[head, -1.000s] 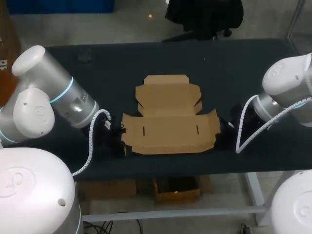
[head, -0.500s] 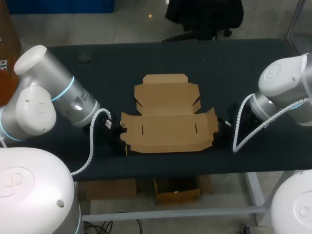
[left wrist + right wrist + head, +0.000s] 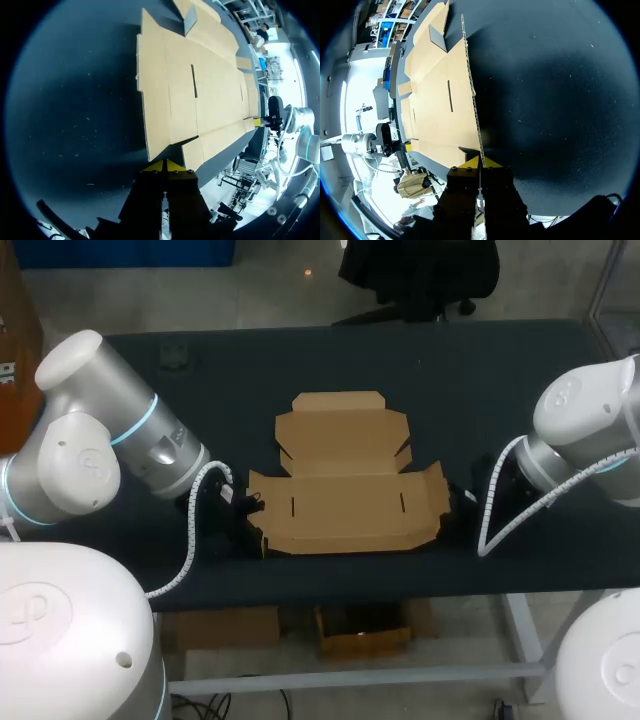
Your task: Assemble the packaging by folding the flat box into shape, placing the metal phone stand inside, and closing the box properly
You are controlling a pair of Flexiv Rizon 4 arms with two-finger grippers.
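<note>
The flat box point(image 3: 345, 490) is plain tan, the table point(image 3: 500, 370) black, left tool point(image 3: 165, 163) and right tool point(image 3: 480, 161) yellow-tipped

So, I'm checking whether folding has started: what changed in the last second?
Both arms barely moved at the flat box, whose outer flaps shifted only faintly. The left gripper and right gripper stay closed at the flap edges; nothing was let go, and the box lies flat in place.

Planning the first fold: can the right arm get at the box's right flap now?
Likely yes: the right gripper looks shut on the right edge of the flat box, nothing in between.
</note>
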